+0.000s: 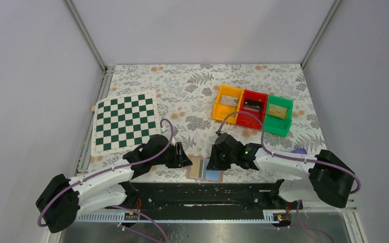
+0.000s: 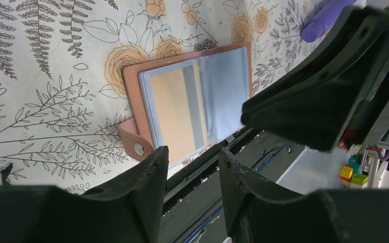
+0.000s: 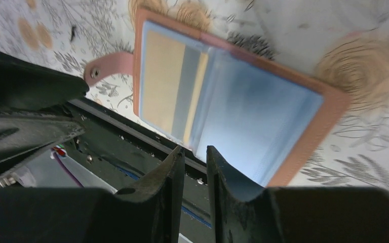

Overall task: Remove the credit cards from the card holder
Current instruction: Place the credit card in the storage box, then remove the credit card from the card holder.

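The tan card holder lies open on the floral cloth at the table's near edge, its snap strap pointing left. Under its clear left sleeve sits a yellowish card with a grey stripe; the right page looks pale blue. My left gripper hovers at the holder's left edge, its jaws apart with only the black rail between them. From the right, my right gripper reaches over the holder's middle; its jaws stand a narrow gap apart, nothing in it.
A green-and-white chessboard lies at the back left. Orange, red and green bins stand in a row at the back right. A purple object lies by the right arm. A black rail runs just below the holder.
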